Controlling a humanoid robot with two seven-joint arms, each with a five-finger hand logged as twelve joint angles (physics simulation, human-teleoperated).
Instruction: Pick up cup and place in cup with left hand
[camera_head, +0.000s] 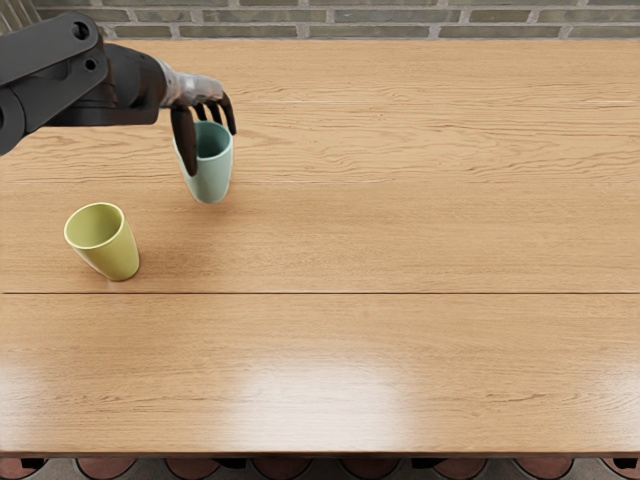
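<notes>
The left hand is at the teal cup, on the far left part of the worktop. It covers part of the cup's rim and left wall, and the cup's far side is out of sight. Whether the fingers are closed on the cup or merely placed around it, I cannot tell. The cup is roughly upright, mouth up; whether its base touches the wood is also unclear.

The yellow-green cup stands apart from it, nearer the worktop's front edge and further left, in full view and mouth up.

The left arm is cut off by the picture's left edge. The worktop runs out of view at both sides. Behind it shows a strip of brick wall; below its front edge, reddish rounded shapes are cropped, too little showing to name.
</notes>
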